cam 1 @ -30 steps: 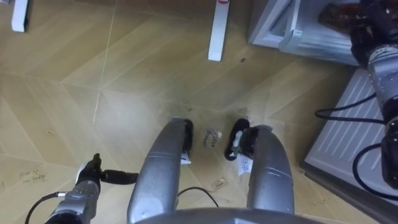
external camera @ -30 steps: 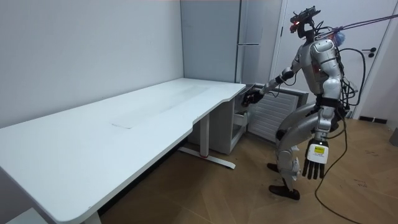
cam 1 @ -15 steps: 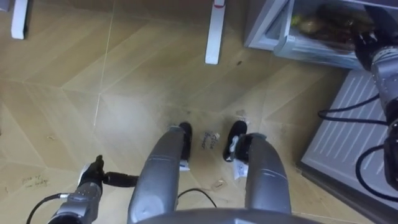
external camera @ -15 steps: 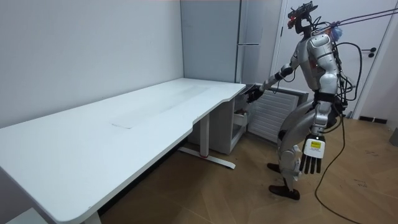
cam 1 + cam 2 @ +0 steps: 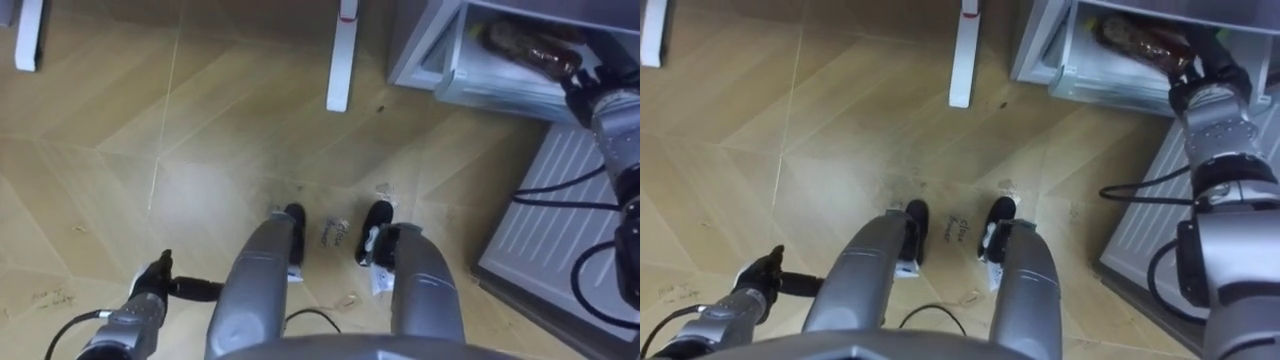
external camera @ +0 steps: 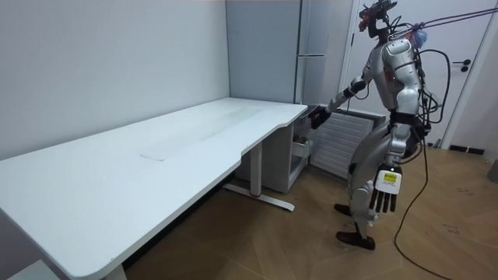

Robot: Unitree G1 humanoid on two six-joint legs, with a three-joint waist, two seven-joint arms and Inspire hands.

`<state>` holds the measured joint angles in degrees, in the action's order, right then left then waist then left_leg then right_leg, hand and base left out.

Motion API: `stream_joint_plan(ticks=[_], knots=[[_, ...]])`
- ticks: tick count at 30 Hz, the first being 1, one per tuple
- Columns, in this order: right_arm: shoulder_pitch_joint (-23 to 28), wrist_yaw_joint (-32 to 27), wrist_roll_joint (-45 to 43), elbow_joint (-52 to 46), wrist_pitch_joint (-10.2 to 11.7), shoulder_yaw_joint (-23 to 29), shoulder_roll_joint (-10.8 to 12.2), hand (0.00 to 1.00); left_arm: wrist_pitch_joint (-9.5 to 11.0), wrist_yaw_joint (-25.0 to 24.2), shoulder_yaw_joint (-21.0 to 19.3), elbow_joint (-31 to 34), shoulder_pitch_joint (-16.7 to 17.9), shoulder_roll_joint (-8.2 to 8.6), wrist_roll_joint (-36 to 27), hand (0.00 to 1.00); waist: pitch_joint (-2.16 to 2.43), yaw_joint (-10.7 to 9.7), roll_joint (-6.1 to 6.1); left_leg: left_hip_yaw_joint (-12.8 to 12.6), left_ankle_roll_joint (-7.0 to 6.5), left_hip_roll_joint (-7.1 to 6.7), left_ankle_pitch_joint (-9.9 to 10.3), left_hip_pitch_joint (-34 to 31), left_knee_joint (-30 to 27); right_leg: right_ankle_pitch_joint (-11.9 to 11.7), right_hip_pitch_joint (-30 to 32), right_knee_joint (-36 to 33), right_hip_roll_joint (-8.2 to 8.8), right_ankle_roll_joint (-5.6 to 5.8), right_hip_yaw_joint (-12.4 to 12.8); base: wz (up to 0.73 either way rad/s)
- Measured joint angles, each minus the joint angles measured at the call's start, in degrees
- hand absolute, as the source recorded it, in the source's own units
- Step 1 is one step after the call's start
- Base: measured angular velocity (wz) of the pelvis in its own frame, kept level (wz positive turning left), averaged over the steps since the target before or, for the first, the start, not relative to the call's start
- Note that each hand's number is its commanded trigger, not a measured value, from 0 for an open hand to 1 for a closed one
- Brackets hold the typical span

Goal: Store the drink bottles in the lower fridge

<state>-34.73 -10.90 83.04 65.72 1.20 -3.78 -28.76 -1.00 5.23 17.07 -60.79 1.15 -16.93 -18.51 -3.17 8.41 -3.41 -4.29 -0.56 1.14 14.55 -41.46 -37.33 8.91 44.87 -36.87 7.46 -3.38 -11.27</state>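
- Wooden floor beneath me, white desk alongside.
- My left hand hangs by the thigh, fingers straight, empty.
- The drink bottle lies in the open lower fridge drawer.
- My right hand is at the bottle's end; I can't tell its grip.

Drink — dark brown bottle, lying on its side inside the lower fridge, long axis running across the compartment. Contents look dark; the label is too blurred to tell. Lower fridge stands open — pale grey-white walls, low front lip, the bottle just behind that lip. Right hand sits at the fridge's right side, just beside the bottle's end.
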Motion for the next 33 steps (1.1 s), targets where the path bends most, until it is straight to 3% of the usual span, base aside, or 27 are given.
stream_joint_plan(ticks=[15,18,19,23,26,33], knots=[[10.4,5.1,-1.6,0.9,0.8,0.7,0.9,0.0,0.1,-2.6,-1.5,-0.1,0.1,-0.38,-1.9,0.0,0.23,-1.7,0.44,0.2,-0.17,0.48,0.2,10.3,4.5,0.3,-11.5,5.5,-1.17,1.13,-1.8,0.04],[13.9,5.6,-1.4,0.0,0.9,3.0,2.4,0.0,0.1,-3.2,-1.6,-0.4,0.9,-0.27,-1.8,0.0,1.03,-1.8,1.17,0.1,-0.32,0.44,0.6,12.7,5.1,0.2,-13.8,6.5,-1.53,1.55,-1.4,-0.07],[14.8,5.5,-1.1,-0.1,1.5,3.1,3.1,0.0,0.2,-3.5,-1.6,-1.1,0.9,-0.26,-2.0,0.0,1.52,-2.0,1.76,0.1,-0.35,0.46,0.6,13.3,5.5,0.1,-14.6,7.0,-1.54,1.68,-1.5,-0.08],[17.8,5.6,-0.9,0.1,2.2,3.4,5.0,0.0,0.8,-3.6,-4.1,-1.7,1.4,0.07,-2.0,0.0,2.33,-2.3,3.0,-0.5,-0.46,0.44,0.6,16.6,6.8,0.0,-17.6,8.4,-1.67,1.9,-1.2,-0.07],[18.2,5.7,-2.2,1.0,2.5,3.4,6.7,0.0,1.5,-3.6,-5.9,-1.6,2.7,0.27,-2.2,0.0,2.37,-2.6,3.22,-1.3,-0.46,0.46,0.6,17.8,7.4,0.0,-18.0,8.2,-1.79,1.97,-0.3,-0.13],[19.6,7.8,-2.2,1.0,2.5,3.4,7.6,0.0,1.4,-3.6,-5.8,-1.7,3.4,0.75,-2.1,0.0,2.1,-3.1,4.07,-1.5,-0.65,0.34,1.0,15.9,5.7,0.5,-15.9,6.3,-1.48,2.09,0.1,0.0]])
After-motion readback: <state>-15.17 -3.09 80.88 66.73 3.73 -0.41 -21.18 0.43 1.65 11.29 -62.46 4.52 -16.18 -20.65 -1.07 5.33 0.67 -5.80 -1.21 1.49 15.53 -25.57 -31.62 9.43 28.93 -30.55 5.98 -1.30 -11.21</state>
